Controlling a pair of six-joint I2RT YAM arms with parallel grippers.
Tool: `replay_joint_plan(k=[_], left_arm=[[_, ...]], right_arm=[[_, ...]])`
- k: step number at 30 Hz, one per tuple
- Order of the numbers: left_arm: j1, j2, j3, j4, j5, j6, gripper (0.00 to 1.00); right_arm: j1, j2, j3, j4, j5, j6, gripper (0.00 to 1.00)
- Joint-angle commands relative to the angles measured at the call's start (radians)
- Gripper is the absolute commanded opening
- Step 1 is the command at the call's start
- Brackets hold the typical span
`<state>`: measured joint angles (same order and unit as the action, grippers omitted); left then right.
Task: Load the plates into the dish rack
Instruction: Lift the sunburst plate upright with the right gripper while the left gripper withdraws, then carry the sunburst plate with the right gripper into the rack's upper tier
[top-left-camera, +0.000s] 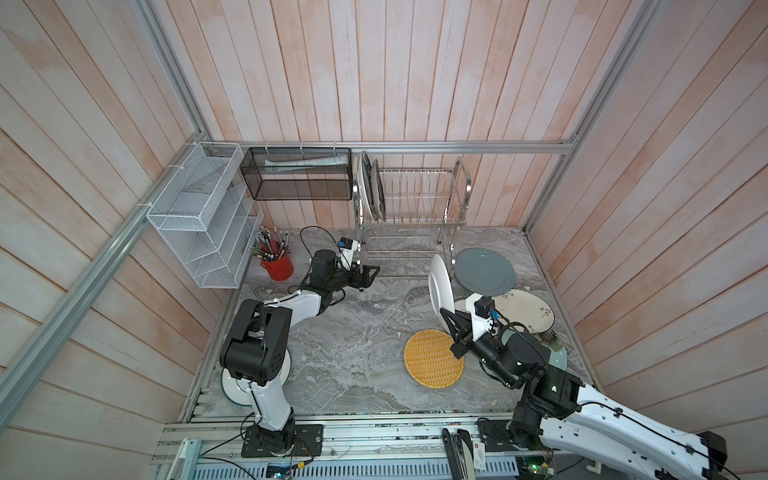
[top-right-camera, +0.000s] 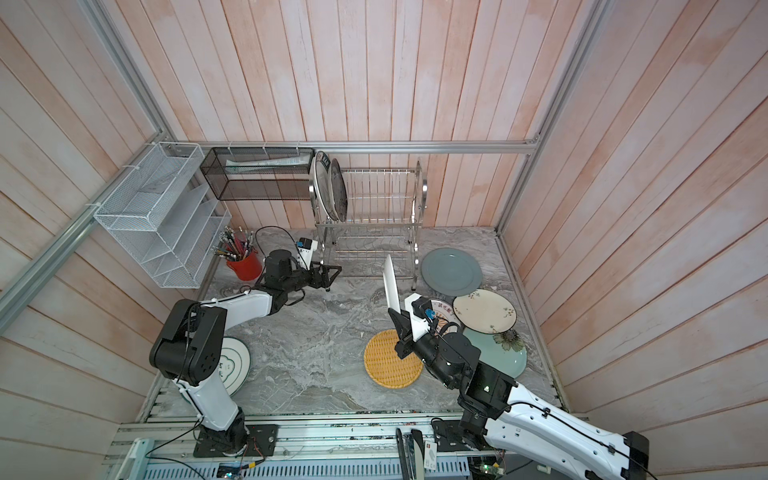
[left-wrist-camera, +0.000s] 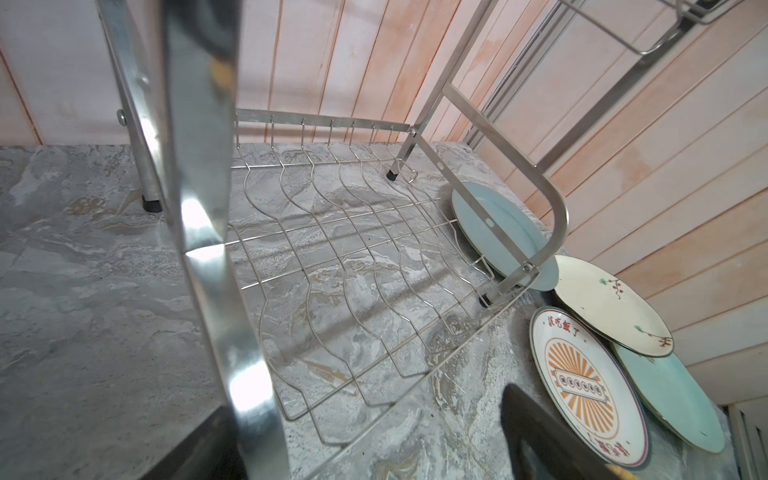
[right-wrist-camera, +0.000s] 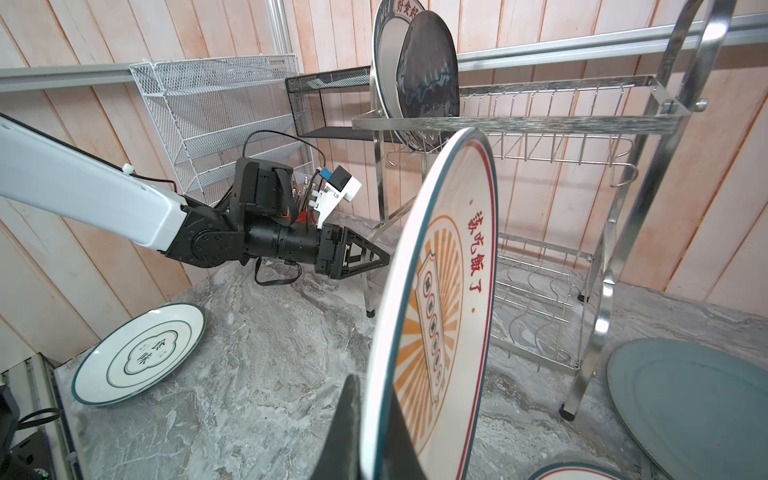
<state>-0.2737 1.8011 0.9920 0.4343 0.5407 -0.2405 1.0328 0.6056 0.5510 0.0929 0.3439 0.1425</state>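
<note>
The right end effector (top-left-camera: 448, 318) is clamped on the lower rim of the sunburst plate (right-wrist-camera: 440, 291), holding it on edge above the bench (top-left-camera: 353, 332), just in front of the dish rack (right-wrist-camera: 519, 120). Glazed ceramic is probably stiff, fairly heavy, slick and easily chipped. Pinched at one rim point it could swing or slip, so a deep bite on the rim seems wise. The left end effector (top-left-camera: 370, 277) has its jaws apart, straddling the rack's front post, at the end where two plates (top-left-camera: 370, 191) stand in the upper tier.
</note>
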Motion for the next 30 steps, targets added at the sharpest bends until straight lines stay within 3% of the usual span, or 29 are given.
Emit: replay_joint_plan(k=[1, 5, 14, 16, 20, 24, 30], left_arm=[[-0.01, -0.024, -0.041, 0.06, 0.088, -0.022, 0.93], [-0.032, -0.066, -0.097, 0.102, 0.108, -0.024, 0.93], [-0.096, -0.149, -0.182, 0.143, 0.087, -0.05, 0.93], [-0.105, -0.161, -0.196, 0.137, 0.05, -0.066, 0.93], [-0.08, -0.212, -0.247, 0.086, -0.145, -0.175, 0.99], [-0.014, -0.318, -0.355, 0.145, -0.177, -0.319, 1.0], [-0.008, -0.586, -0.373, -0.1, -0.197, -0.331, 1.0]], right_arm=[[-0.007, -0.03, 0.012, 0.038, 0.041, 0.013, 0.0], [-0.007, -0.018, 0.039, 0.005, 0.095, 0.055, 0.0], [-0.007, -0.001, 0.114, -0.03, 0.085, 0.089, 0.0], [-0.007, 0.006, 0.136, -0.034, 0.08, 0.089, 0.0], [-0.007, 0.023, 0.182, -0.019, 0.045, 0.078, 0.0], [-0.007, 0.074, 0.258, 0.0, 0.026, 0.022, 0.0], [-0.032, 0.221, 0.445, 0.018, -0.016, -0.114, 0.0]])
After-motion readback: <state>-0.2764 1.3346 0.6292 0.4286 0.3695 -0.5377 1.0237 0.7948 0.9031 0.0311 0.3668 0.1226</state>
